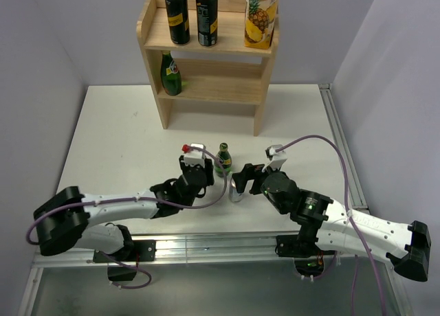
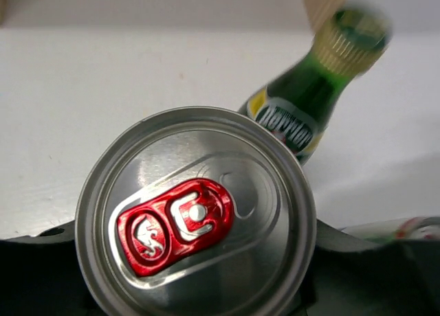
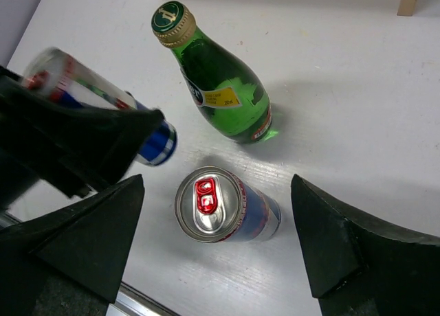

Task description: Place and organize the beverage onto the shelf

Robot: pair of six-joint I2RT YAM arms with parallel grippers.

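Note:
My left gripper [image 1: 198, 166] is shut on a slim blue-and-silver can [image 2: 196, 213], whose silver top with a red tab fills the left wrist view. The right wrist view shows this can [image 3: 148, 141] tilted in the dark left jaws. A second blue-and-silver can [image 3: 223, 207] stands on the table beyond and below the open fingers of my right gripper [image 3: 217, 185], untouched; it also shows from above [image 1: 237, 191]. A green glass bottle [image 1: 223, 158] stands between the two grippers. On the wooden shelf [image 1: 206, 89], two black cans [image 1: 177, 15] stand on the top tier and a green bottle [image 1: 170, 74] on the lower tier at left.
A pineapple juice carton [image 1: 261, 17] stands on the right of the shelf's top tier. The white table [image 1: 117, 137] ends in a metal rail [image 1: 220, 244] at the near edge. Grey walls close in the left, right and back.

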